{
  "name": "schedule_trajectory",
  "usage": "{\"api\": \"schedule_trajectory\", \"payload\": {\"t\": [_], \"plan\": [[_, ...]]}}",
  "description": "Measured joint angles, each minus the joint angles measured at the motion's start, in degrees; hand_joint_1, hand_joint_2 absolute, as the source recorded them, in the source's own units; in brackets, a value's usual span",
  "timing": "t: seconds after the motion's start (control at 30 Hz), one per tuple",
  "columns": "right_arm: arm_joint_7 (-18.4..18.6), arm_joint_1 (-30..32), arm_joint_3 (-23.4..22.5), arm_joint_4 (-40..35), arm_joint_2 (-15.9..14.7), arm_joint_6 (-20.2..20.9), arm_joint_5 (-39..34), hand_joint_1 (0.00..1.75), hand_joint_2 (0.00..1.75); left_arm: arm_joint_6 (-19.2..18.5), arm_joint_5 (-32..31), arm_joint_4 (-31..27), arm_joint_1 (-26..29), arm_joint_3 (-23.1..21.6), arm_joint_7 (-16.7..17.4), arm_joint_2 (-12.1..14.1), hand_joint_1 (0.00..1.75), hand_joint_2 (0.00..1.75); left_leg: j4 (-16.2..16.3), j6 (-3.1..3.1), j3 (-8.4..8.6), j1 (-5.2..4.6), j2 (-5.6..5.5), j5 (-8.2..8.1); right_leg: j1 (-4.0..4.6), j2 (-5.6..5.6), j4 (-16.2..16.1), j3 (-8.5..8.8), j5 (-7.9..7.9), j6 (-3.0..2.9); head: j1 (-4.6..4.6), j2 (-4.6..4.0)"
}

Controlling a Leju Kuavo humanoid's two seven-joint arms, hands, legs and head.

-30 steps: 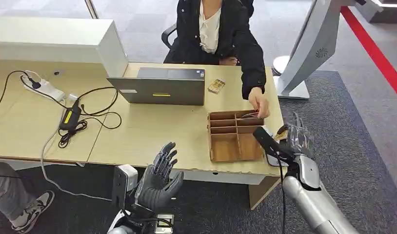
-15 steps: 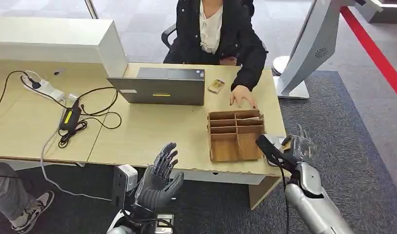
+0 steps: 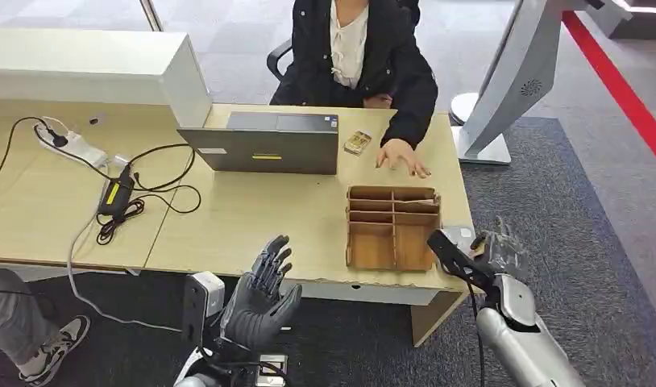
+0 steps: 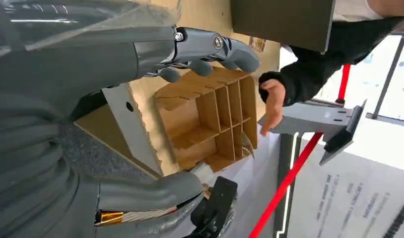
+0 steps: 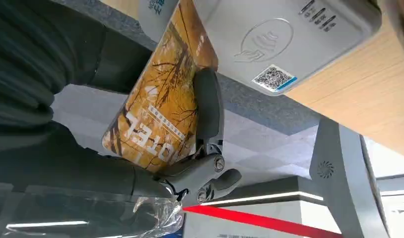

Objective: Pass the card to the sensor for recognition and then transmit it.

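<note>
A pale wooden desk [image 3: 252, 218] stands on dark grey carpet, with a red barrier belt running off toward the far right. Nearest the robot, the left hand [image 3: 260, 294] hovers above and near the desk's front edge, palm sideways, fingers apart and holding nothing. At the desk's front right corner the right hand [image 3: 496, 246] grips the card [image 5: 163, 106], an orange hotel key card printed with bare branches, pinned flat between the thumb and a finger [image 5: 208, 109]. One end of the card lies just beside, possibly overlapping, the white card reader [image 5: 284, 37], which bears a contactless symbol and a QR sticker.

The card looks thin, light, stiff and glossy, so it could slide in a loose hold; pinching it across its flat faces near one end, leaving the other end free for the sensor, seems the safest hold.

Further in sits a wooden compartment tray [image 3: 392, 227], then a closed-backed laptop [image 3: 264, 145] and a tangle of cables [image 3: 123, 193]. Beyond, a seated person's hand [image 3: 402, 156] rests flat on the desk.
</note>
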Motion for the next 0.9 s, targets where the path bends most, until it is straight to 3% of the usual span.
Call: {"api": "schedule_trajectory", "payload": {"t": [0.27,0.63,0.9], "plan": [[0.0,-0.4,0.0,1.2,0.3,2.3,-0.4,1.75,1.75,0.2,0.0,-0.5,0.2,0.0,0.3,0.4,0.00,1.75,0.0,0.00,0.14,0.00,0.02,0.00,0.00,0.00,0.0,0.14,0.00,0.00,0.00,0.00],[0.0,-0.8,0.0,1.9,0.5,1.2,-0.5,1.75,1.75,0.3,0.0,-0.9,0.3,0.0,0.4,0.8,0.00,1.75,0.0,0.04,0.19,0.00,0.00,0.05,0.00,0.00,0.0,0.24,0.06,0.06,0.00,0.00],[0.7,-1.2,0.0,-1.9,0.4,0.9,2.0,1.75,1.75,-1.0,0.0,-0.9,0.2,-0.2,0.0,0.8,0.00,1.75,0.0,0.04,0.12,-0.02,0.01,0.05,-0.02,0.00,0.0,0.16,0.08,0.04,-0.02,0.00]]}}
